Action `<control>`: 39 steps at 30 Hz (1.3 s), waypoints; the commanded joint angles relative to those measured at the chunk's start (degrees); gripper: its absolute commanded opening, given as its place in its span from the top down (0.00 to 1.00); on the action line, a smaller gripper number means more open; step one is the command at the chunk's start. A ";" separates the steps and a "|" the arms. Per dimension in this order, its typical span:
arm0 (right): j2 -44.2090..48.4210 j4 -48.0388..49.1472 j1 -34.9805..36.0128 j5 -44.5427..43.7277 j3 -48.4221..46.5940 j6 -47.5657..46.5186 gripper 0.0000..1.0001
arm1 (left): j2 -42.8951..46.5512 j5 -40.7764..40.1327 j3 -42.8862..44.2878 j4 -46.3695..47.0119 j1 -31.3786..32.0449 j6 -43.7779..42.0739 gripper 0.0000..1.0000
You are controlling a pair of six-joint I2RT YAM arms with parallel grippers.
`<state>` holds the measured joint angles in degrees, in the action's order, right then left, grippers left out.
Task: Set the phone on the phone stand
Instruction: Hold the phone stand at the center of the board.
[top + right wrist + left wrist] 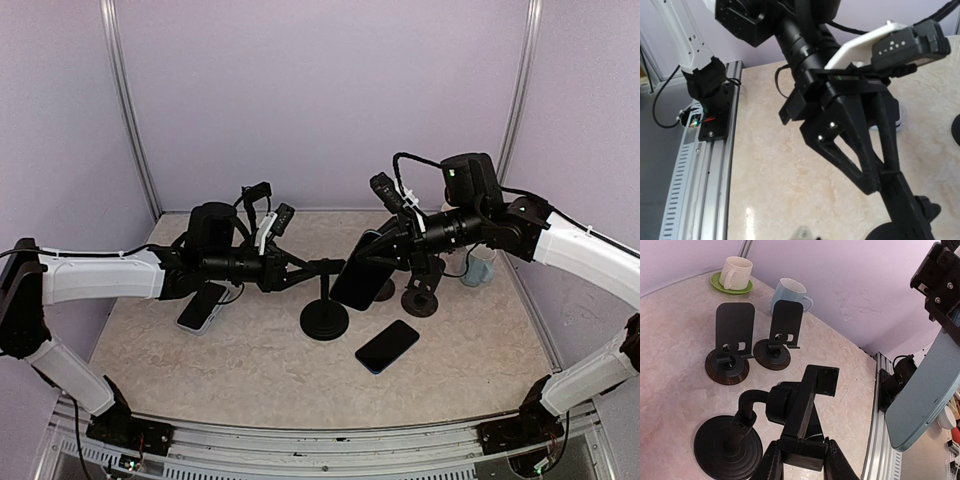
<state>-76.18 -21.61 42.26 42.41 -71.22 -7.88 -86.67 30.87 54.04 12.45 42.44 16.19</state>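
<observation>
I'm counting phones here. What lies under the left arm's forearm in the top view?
A dark-faced phone with a pale rim lies flat on the table. Its near part shows; the left arm covers its far end.

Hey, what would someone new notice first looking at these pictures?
The two arms meet mid-table: the right gripper holds a phone tilted in the air, just right of the black phone stand, whose cradle the left gripper grips. A spare dark phone lies flat on the table, nearer the camera.
</observation>
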 commanded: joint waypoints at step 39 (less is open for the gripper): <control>-18.47 -17.85 6.51 20.92 -23.80 -19.17 1.00 | 7.95 5.44 -3.63 -2.63 4.00 -4.27 1.00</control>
<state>-93.10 -31.81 45.28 59.29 -90.59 -17.76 -80.82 33.15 50.98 7.55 45.32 13.37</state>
